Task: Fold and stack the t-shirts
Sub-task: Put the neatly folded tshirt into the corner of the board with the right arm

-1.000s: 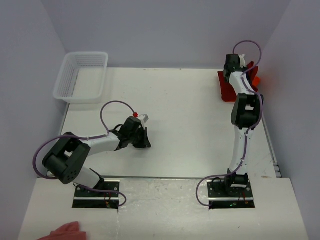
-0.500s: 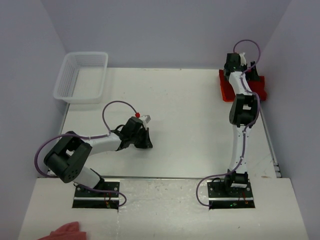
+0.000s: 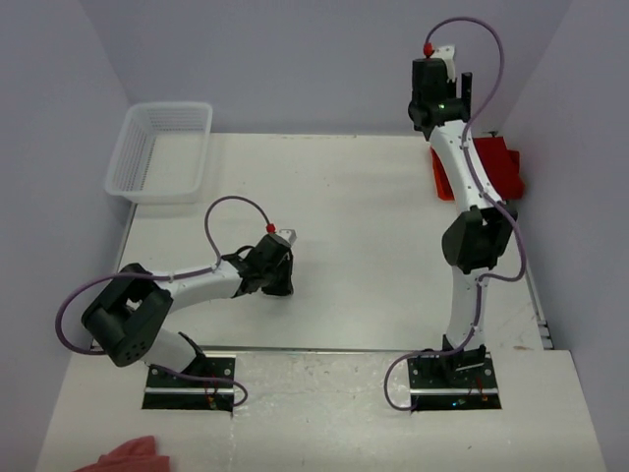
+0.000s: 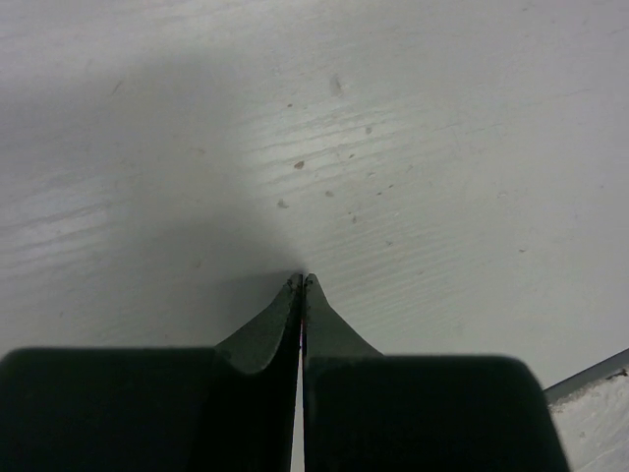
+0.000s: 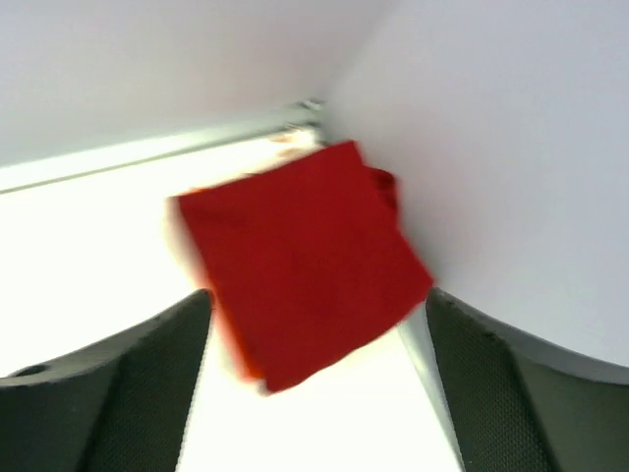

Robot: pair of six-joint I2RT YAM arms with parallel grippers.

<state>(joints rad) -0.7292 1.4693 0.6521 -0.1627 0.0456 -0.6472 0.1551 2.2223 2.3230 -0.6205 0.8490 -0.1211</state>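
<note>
A dark crimson t-shirt (image 3: 494,163) lies as a folded square at the table's far right corner, against the wall. In the right wrist view this crimson t-shirt (image 5: 305,251) lies flat below, with a thin orange rim (image 5: 232,354) along its near left edge; the rest of the orange t-shirt is hidden under it. My right gripper (image 3: 457,98) hangs raised above and left of the stack, and my right gripper (image 5: 316,295) is open with nothing between its fingers. My left gripper (image 3: 280,283) rests shut on the bare table, its tips (image 4: 302,280) pressed together.
A white mesh basket (image 3: 162,147) stands at the far left corner. A pale pink cloth scrap (image 3: 130,457) lies on the near ledge at bottom left. The side wall (image 5: 511,147) runs close along the stack's right side.
My right gripper opened, let go of the crimson t-shirt and rose up and back from it. The shirt now lies flat on the stack. The left arm barely shifted.
</note>
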